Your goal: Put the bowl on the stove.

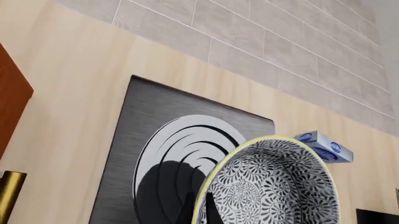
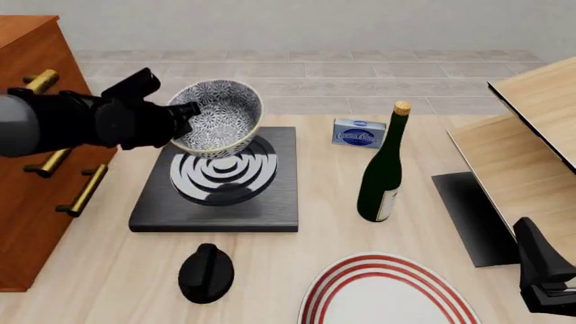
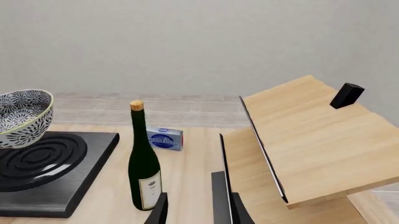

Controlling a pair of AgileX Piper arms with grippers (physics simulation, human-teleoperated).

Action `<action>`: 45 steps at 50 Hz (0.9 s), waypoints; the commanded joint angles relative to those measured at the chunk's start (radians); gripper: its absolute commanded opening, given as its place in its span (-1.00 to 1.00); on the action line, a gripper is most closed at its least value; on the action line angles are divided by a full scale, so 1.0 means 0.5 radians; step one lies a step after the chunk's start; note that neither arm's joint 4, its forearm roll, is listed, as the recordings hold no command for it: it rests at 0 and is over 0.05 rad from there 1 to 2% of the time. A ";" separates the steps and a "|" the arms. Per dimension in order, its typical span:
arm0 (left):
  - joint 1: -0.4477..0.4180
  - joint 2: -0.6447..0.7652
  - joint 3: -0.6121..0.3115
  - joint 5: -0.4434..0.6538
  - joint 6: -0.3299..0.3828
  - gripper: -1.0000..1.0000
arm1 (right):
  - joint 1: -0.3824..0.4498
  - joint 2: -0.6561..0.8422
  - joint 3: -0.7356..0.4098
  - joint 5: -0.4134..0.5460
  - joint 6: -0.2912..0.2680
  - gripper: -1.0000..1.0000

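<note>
While gripped, patterned round bowl (image 2: 218, 116), ringed slab stove (image 2: 220, 179)

The front camera looks down across the tabletop (image 2: 306, 223). The left wrist camera hangs close above the stove (image 1: 143, 140); the right wrist camera sits low, facing the back wall, and shares that stove (image 3: 56, 177).

The black-and-white floral bowl (image 2: 218, 116) with its pale yellow rim hangs tilted in the air, mouth tipped toward six o'clock, above the far part of the flat black stove (image 2: 218, 181) with silver-grey rings, which lies at the desk's nine-o'clock side.
</note>
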 commanded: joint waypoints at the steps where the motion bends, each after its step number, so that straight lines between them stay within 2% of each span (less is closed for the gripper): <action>1: 0.026 0.039 -0.007 -0.033 0.026 -1.00 | 0.000 0.002 -0.002 0.000 0.000 1.00; 45: 0.044 0.253 -0.080 -0.110 0.013 -1.00 | -0.009 0.004 -0.001 -0.001 0.008 1.00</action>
